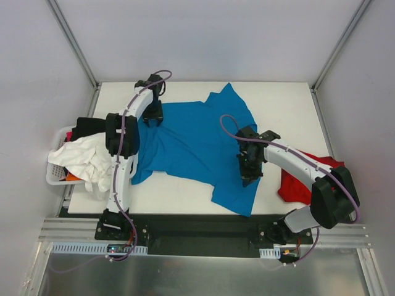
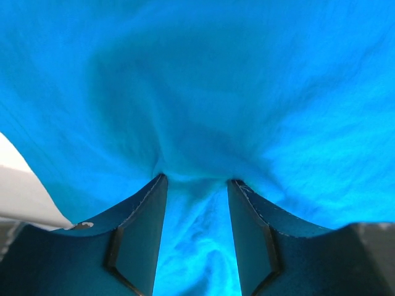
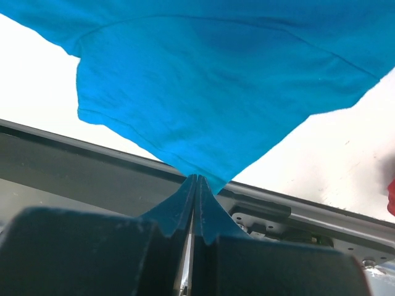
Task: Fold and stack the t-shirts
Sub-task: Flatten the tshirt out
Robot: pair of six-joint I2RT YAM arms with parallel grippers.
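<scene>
L end effector (image 2: 196, 185) part open on bunched blue t-shirt (image 1: 191, 145); R end effector (image 3: 195, 185) shut and empty above it.

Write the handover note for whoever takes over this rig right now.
Left gripper: part open over the blue t-shirt, at its far left part.
Right gripper: shut, empty, above the same shirt on its near right side.
Red t-shirt: crumpled at the right edge of the table, not held.
Done: blue shirt laid out roughly flat; no fold finished.
Left: fold the blue, fold the red, stack them.
</scene>
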